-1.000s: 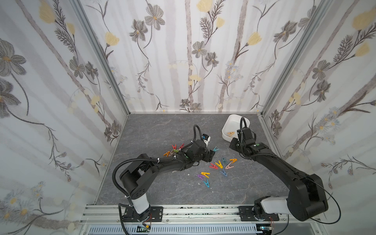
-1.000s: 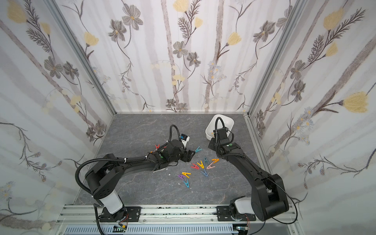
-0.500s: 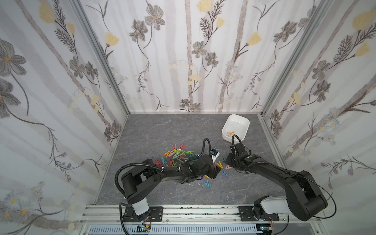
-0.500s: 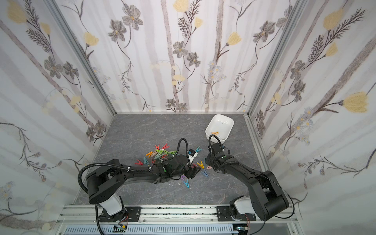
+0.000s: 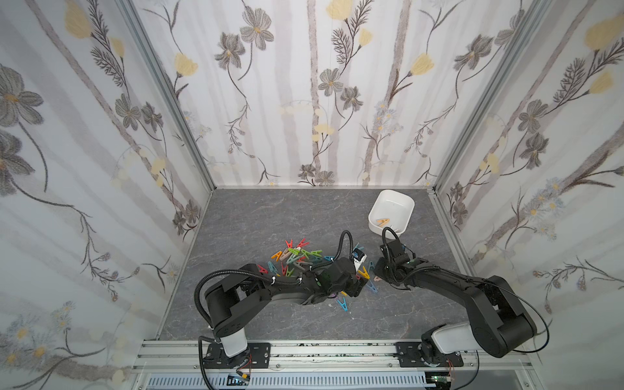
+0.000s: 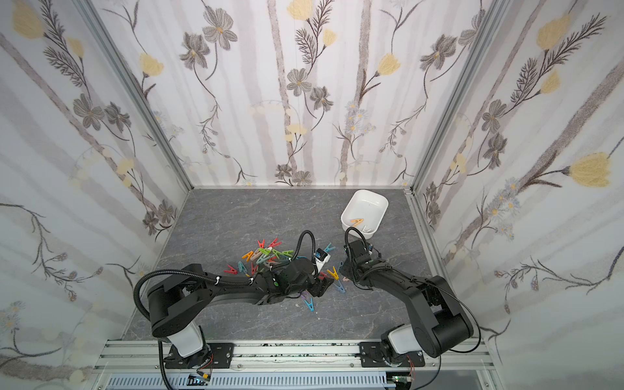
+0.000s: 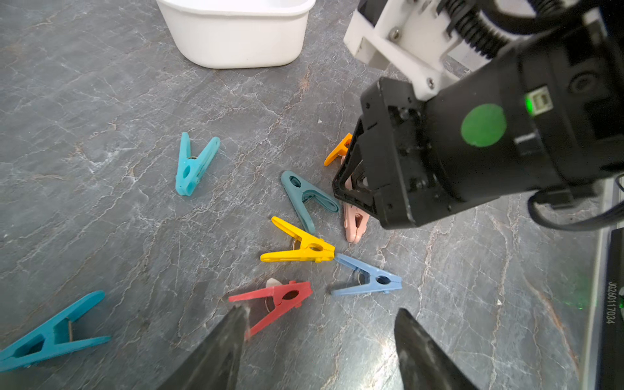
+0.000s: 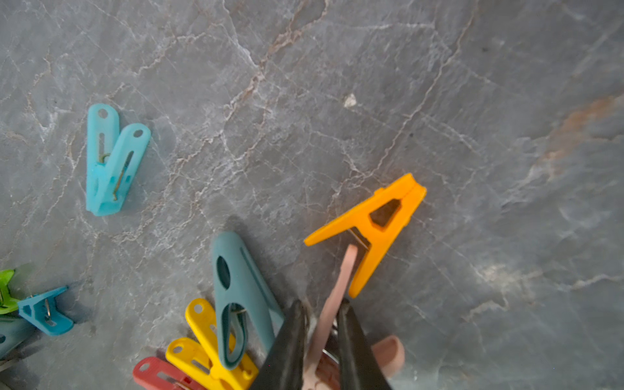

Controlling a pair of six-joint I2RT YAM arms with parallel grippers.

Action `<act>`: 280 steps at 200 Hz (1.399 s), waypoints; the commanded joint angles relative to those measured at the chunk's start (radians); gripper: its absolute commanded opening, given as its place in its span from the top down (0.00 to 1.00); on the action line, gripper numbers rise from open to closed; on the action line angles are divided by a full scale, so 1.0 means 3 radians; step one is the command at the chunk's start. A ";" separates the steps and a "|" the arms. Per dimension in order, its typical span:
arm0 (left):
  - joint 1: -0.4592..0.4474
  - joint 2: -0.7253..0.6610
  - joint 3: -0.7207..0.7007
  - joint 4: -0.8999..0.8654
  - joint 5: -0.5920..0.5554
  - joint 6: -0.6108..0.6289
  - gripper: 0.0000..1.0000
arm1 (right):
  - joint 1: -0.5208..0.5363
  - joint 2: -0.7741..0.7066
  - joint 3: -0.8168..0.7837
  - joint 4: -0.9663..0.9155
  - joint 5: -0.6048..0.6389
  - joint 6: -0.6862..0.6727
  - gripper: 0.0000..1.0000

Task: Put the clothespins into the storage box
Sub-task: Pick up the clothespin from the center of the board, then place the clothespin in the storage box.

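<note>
Your right gripper (image 8: 321, 305): jaws pinched on beige clothespin (image 8: 347, 266) leg, near storage box (image 5: 401, 216); short carry, I judge. Your left gripper (image 7: 317, 351): jaws spread wide, nothing held, aimed at red clothespin (image 7: 280, 300) farther from box.

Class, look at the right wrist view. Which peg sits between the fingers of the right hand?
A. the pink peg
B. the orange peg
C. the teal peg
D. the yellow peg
A: the pink peg stands between the fingers of the right hand, and the orange peg lies free past its tip.
</note>
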 commanded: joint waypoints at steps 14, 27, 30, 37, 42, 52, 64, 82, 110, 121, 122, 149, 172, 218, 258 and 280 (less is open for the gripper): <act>0.0025 -0.0047 0.0009 0.0137 -0.0115 0.0038 0.30 | 0.0015 -0.0024 0.0128 0.0013 0.0091 -0.0034 0.89; 0.0084 -0.0107 0.0005 0.0137 -0.0143 -0.0003 0.30 | 0.0027 -0.0133 0.0205 -0.0110 0.0131 -0.0090 0.91; 0.0098 -0.0121 0.0005 0.0137 -0.0144 -0.0014 0.30 | 0.0025 -0.0148 0.0216 -0.0126 0.0136 -0.0099 0.91; 0.0157 -0.0157 0.0005 0.0134 -0.0154 -0.0053 0.30 | 0.0027 -0.0222 0.0272 -0.0181 0.0148 -0.0122 0.92; 0.0209 -0.0181 0.0009 0.0140 -0.0155 -0.0081 0.30 | 0.0027 -0.0269 0.0309 -0.0211 0.0157 -0.0145 0.92; 0.0306 -0.0217 0.0019 0.0151 -0.0149 -0.0159 0.30 | 0.0022 -0.0345 0.0414 -0.0275 0.0195 -0.0196 0.94; 0.0436 -0.0234 0.0047 0.0170 -0.0131 -0.0267 0.30 | -0.0011 -0.0374 0.0587 -0.0327 0.0207 -0.0260 0.94; 0.0610 -0.0201 0.0102 0.0234 -0.0058 -0.0444 0.30 | -0.0178 -0.0355 0.0830 -0.0358 0.0233 -0.0411 0.94; 0.0719 0.0004 0.0325 0.0277 0.0053 -0.0482 0.30 | -0.0595 -0.0146 0.1305 -0.0297 0.0248 -0.0698 0.94; 0.0717 0.0133 0.0468 0.0234 0.0090 -0.0431 0.29 | -0.0728 0.0006 0.1539 -0.0268 0.0284 -0.0792 0.94; 0.0714 0.0146 0.0482 0.0232 0.0093 -0.0427 0.29 | -0.0751 0.0060 0.1580 -0.0266 0.0279 -0.0804 0.95; 0.0718 0.0510 0.0831 0.0103 0.0161 -0.0360 0.29 | -0.1032 0.0553 0.2038 -0.0172 0.0221 -0.0866 0.95; 0.0722 0.0737 0.1036 0.0072 0.0189 -0.0347 0.29 | -0.1125 0.0967 0.2351 -0.0138 0.0182 -0.0907 0.95; 0.0737 0.1024 0.1250 0.0040 0.0204 -0.0316 0.29 | -0.1156 0.1474 0.2657 -0.0112 0.0106 -0.0952 0.92; 0.0754 0.1015 0.1233 0.0045 0.0220 -0.0332 0.29 | -0.1163 0.1472 0.2680 -0.0205 0.0123 -0.1030 0.76; 0.0759 0.0949 0.1208 0.0052 0.0211 -0.0333 0.29 | -0.1154 0.1299 0.2615 -0.0253 0.0171 -0.1054 0.71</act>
